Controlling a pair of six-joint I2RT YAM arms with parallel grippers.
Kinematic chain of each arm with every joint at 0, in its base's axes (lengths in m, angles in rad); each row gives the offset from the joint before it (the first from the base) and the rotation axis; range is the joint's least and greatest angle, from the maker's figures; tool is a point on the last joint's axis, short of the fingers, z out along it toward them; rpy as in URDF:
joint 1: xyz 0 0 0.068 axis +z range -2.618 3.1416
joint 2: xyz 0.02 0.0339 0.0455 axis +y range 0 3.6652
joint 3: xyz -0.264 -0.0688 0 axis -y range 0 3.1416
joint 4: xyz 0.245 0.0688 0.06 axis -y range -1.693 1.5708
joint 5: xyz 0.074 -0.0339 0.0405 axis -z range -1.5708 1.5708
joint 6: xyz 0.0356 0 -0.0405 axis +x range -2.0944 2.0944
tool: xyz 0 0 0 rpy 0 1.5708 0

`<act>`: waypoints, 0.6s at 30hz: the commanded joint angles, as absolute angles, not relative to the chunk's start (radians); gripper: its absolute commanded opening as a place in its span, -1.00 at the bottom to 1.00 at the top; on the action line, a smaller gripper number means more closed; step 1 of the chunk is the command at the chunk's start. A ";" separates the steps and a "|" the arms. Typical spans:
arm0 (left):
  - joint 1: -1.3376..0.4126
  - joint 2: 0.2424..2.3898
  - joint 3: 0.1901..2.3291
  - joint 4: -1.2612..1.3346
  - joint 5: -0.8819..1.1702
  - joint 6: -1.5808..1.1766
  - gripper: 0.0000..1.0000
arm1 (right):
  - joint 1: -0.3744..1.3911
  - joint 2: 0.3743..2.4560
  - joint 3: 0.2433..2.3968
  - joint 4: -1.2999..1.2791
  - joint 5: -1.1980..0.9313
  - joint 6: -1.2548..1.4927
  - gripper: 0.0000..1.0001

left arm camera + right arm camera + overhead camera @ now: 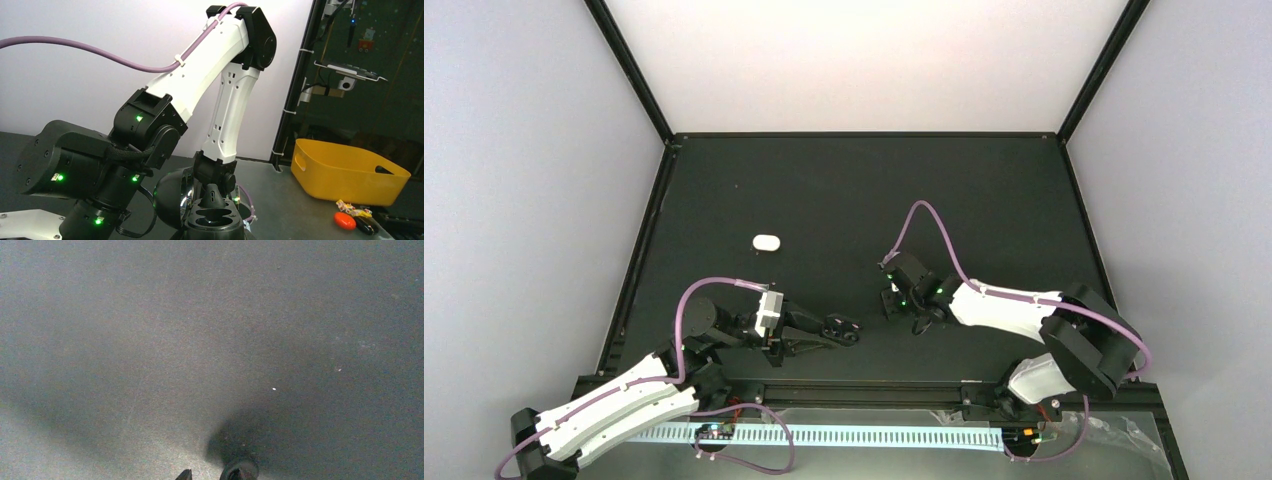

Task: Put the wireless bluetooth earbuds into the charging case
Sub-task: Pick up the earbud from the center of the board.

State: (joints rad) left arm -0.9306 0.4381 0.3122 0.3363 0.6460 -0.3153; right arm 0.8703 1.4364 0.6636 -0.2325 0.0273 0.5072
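My left gripper [821, 332] is shut on the black charging case [844, 328] and holds it off the mat. In the left wrist view the case [215, 222] is open, with its lid [167, 200] swung to the left. One black earbud [212, 196] stands upright at the far well, and the near well looks empty. My right gripper [902, 302] hangs low over the mat right of the case. In the right wrist view, one fingertip [185, 474] and a small dark round thing [240, 471], perhaps a black earbud, peek in at the bottom edge with bare mat between them.
A white oval case [766, 242] lies closed on the black mat [844, 200], up and left of both grippers. Black frame posts edge the mat. The left wrist view also shows the right arm [220, 75] and, beyond the table, a yellow bin [350, 172].
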 commanded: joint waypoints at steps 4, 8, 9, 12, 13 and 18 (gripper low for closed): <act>-0.934 0.429 0.347 0.338 0.634 -0.302 -0.97 | 0.870 1.420 0.663 -0.279 0.088 0.511 -0.57; -0.934 0.428 0.347 0.337 0.631 -0.302 -0.97 | 0.870 1.420 0.664 -0.286 0.099 0.509 -0.62; -0.934 0.428 0.347 0.337 0.631 -0.301 -0.97 | 0.871 1.419 0.665 -0.287 0.101 0.509 -0.63; -0.934 0.430 0.348 0.338 0.633 -0.301 -0.97 | 0.872 1.419 0.666 -0.291 0.106 0.509 -0.66; -0.935 0.431 0.348 0.338 0.632 -0.301 -0.97 | 0.871 1.419 0.666 -0.292 0.109 0.509 -0.67; -0.934 0.430 0.348 0.337 0.633 -0.300 -0.97 | 0.871 1.416 0.667 -0.297 0.117 0.507 -0.73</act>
